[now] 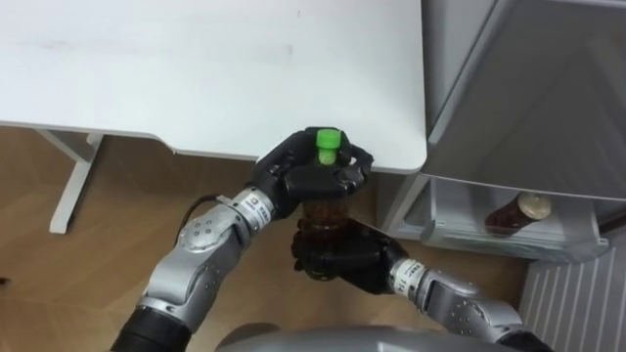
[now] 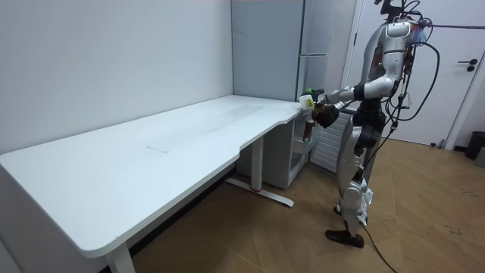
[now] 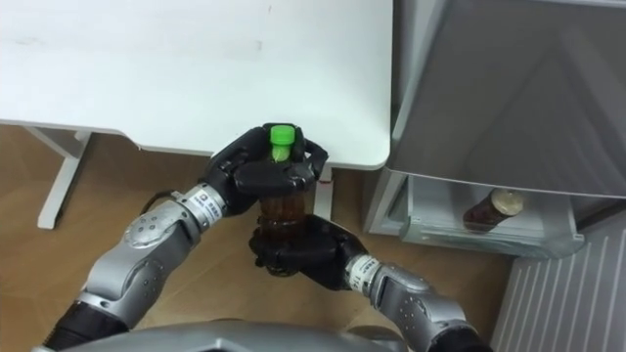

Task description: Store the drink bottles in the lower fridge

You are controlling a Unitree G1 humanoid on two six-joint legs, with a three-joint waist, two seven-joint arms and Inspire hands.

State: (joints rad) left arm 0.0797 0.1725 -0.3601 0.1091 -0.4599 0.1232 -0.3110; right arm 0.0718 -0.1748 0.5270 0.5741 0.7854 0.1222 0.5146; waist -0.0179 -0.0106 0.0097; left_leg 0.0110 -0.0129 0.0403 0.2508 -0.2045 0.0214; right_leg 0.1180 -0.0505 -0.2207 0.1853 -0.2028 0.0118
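Observation:
A brown drink bottle (image 1: 323,211) with a green cap (image 1: 326,144) stands upright between both hands, in the air just off the white table's near right corner. My left hand (image 1: 303,176) is curled round its neck and shoulder. My right hand (image 1: 337,256) is curled round its lower half from below. A second brown bottle (image 1: 516,213) with a pale cap lies in the open lower fridge drawer (image 1: 460,227) to the right. In the room view I stand by the table corner, facing the table, with the held bottle (image 2: 317,106) at waist height.
The white table (image 1: 196,68) spreads across the upper left, on white legs (image 1: 73,181). The grey fridge door (image 1: 528,88) rises at the upper right above the drawer. Wooden floor lies below. A white ribbed panel (image 1: 577,303) is at the lower right.

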